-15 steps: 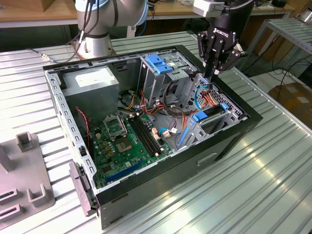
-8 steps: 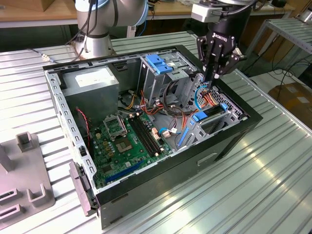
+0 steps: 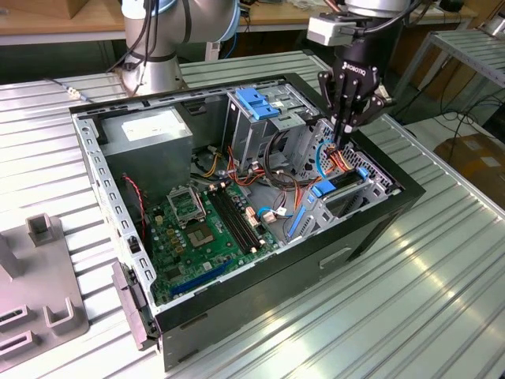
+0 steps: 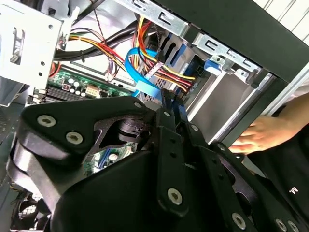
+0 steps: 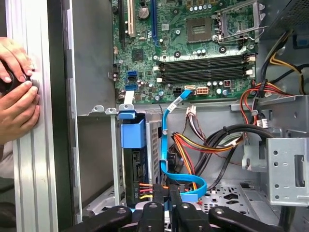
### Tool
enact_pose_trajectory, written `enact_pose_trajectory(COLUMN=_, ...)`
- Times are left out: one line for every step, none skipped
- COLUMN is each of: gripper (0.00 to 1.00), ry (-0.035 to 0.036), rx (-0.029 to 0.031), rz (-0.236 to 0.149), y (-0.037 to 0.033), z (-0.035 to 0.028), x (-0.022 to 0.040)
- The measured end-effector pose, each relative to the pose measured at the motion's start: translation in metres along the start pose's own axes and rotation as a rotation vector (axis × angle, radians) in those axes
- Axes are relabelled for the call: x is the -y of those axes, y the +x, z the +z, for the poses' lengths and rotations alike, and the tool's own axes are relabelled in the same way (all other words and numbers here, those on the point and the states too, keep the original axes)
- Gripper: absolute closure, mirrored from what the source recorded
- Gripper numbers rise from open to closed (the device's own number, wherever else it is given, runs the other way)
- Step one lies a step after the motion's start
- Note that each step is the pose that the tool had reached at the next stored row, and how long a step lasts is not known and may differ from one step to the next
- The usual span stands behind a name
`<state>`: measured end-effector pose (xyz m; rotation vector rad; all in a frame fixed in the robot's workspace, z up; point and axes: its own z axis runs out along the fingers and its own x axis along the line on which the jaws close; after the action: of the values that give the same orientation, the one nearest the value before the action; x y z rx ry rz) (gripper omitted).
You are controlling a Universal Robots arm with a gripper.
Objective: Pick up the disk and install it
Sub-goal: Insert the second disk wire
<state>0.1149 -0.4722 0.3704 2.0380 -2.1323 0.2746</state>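
The disk [image 5: 137, 166] stands on edge in the lower drive bay of the open computer case [image 3: 371, 229], its blue carrier tab [image 5: 133, 133] on top. In the exterior view its blue rail [image 3: 324, 189] shows at the bay's mouth. My gripper [image 3: 341, 144] hangs straight down over the disk's connector end, among orange and blue cables. In both wrist views the fingers [image 5: 176, 200] are pressed together on the plug end of the blue data cable [image 5: 166, 140], right beside the disk's rear connectors [image 5: 144, 191]. The same cable [image 4: 144, 87] runs down to the fingertips [image 4: 169, 104].
A person's hands [image 5: 17, 92] hold a black object beside the case, one also in the second wrist view [image 4: 258, 133]. Inside lie the motherboard [image 3: 209, 225], the grey power-supply box [image 3: 150, 138] and a drive cage with a blue handle [image 3: 259, 103]. A grey fixture [image 3: 39, 292] sits at the exterior view's left.
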Motion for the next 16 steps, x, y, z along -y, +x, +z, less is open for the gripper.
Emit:
enact_pose_trajectory(gripper=0.84, ry=0.0001, rx=-0.0033, rz=0.0, y=-0.0002, z=0.0008, x=0.0)
enact_pose_trajectory(gripper=0.84, ry=0.0002, rx=-0.0055, rz=0.0, y=-0.0004, z=0.0015, x=0.0)
enact_pose_trajectory(gripper=0.84, ry=0.0002, rx=-0.0058, rz=0.0, y=-0.0005, z=0.002, x=0.0)
enact_pose_trajectory(gripper=0.84, ry=0.0002, rx=-0.0049, rz=0.0, y=-0.0004, z=0.0025, x=0.0001)
enact_pose_trajectory(gripper=0.84, ry=-0.0005, rx=0.0132, rz=0.0, y=0.0007, z=0.003, x=0.0001)
enact_pose_trajectory(gripper=0.84, ry=-0.0015, rx=0.0324, rz=0.0, y=0.002, z=0.0034, x=0.0002)
enact_pose_trajectory(gripper=0.84, ry=-0.0019, rx=0.0429, rz=0.0, y=0.0038, z=0.0044, x=0.0002)
enact_pose_trajectory(gripper=0.84, ry=-0.0022, rx=0.0492, rz=0.0, y=0.0057, z=0.0062, x=0.0003)
enact_pose_trajectory(gripper=0.84, ry=-0.0025, rx=0.0571, rz=0.0, y=0.0083, z=0.0078, x=0.0005)
enact_pose_trajectory(gripper=0.84, ry=-0.003, rx=0.0678, rz=0.0, y=0.0121, z=0.0098, x=0.0006)
enact_pose_trajectory(gripper=0.84, ry=-0.0034, rx=0.0757, rz=0.0, y=0.015, z=0.0114, x=0.0008)
enact_pose_trajectory(gripper=0.84, ry=-0.0036, rx=0.0812, rz=0.0, y=0.0172, z=0.0125, x=0.0009)
enact_pose_trajectory(gripper=0.84, ry=-0.0039, rx=0.0868, rz=0.0, y=0.0199, z=0.014, x=0.001)
enact_pose_trajectory(gripper=0.84, ry=-0.0041, rx=0.0912, rz=0.0, y=0.0226, z=0.0153, x=0.0011)
enact_pose_trajectory(gripper=0.84, ry=-0.0043, rx=0.0956, rz=0.0, y=0.0265, z=0.0173, x=0.0013)
enact_pose_trajectory(gripper=0.84, ry=-0.0043, rx=0.096, rz=0.0, y=0.0288, z=0.0184, x=0.0014)
